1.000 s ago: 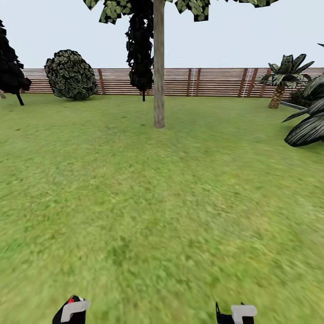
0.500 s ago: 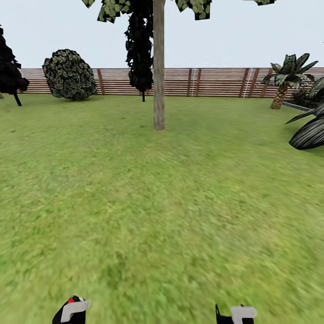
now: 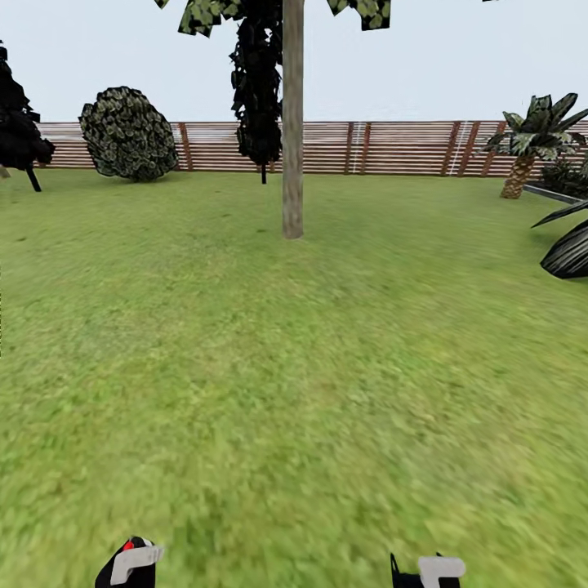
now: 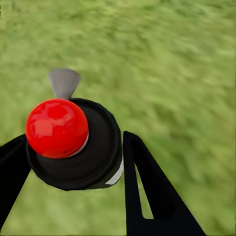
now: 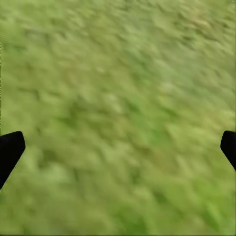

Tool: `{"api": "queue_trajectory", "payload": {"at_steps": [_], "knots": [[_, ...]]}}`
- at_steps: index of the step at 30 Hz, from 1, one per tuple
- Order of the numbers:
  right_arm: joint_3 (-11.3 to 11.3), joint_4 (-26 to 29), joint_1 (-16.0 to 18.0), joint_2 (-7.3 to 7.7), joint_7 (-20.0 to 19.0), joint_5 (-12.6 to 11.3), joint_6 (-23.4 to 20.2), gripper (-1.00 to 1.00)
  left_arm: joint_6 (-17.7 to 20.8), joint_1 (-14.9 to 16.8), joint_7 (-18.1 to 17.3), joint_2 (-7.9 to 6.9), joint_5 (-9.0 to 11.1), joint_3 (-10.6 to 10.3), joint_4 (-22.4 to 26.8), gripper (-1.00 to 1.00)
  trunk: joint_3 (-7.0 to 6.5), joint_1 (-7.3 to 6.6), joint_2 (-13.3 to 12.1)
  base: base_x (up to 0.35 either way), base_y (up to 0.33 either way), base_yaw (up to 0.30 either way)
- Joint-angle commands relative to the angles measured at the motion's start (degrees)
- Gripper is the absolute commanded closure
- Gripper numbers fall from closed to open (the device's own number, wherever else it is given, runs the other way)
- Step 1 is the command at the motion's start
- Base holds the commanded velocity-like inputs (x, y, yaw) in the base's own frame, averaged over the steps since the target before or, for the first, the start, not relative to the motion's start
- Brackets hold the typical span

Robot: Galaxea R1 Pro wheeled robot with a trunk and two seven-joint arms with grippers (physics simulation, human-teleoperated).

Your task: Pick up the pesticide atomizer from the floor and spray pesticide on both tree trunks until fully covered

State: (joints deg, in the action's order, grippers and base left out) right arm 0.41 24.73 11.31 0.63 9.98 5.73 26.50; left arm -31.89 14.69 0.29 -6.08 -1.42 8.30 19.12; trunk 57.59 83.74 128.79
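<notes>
You're gripping the pesticide atomizer [image 4: 73, 147] in the left gripper [image 4: 69, 162]; right gripper [image 5: 118, 147] is gaping, holding nothing. Tree trunk [image 3: 292, 131] is standing upright at 12 o'clock, far off.
</notes>
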Motion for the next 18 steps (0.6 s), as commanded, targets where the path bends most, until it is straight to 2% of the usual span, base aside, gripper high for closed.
{"api": "queue_trajectory", "payload": {"at_steps": [1, 18], "knots": [[0.05, -0.03, 0.02, 0.0, 0.48, 0.6, 0.04, -1.0, -0.19, 0.04, 0.06, 0.01, -0.16, 0.14, -0.05, 1.0, 0.1, 0.02, 0.02, 0.339, 0.0, 0.085], [0.11, -0.04, 0.02, -0.01, 0.48, 0.6, 0.04, -1.0, -0.19, 0.03, 0.06, 0.01, -0.16, 0.14, -0.05, 1.0, 0.19, 0.02, 0.02, 0.339, 0.0, 0.009]]}}
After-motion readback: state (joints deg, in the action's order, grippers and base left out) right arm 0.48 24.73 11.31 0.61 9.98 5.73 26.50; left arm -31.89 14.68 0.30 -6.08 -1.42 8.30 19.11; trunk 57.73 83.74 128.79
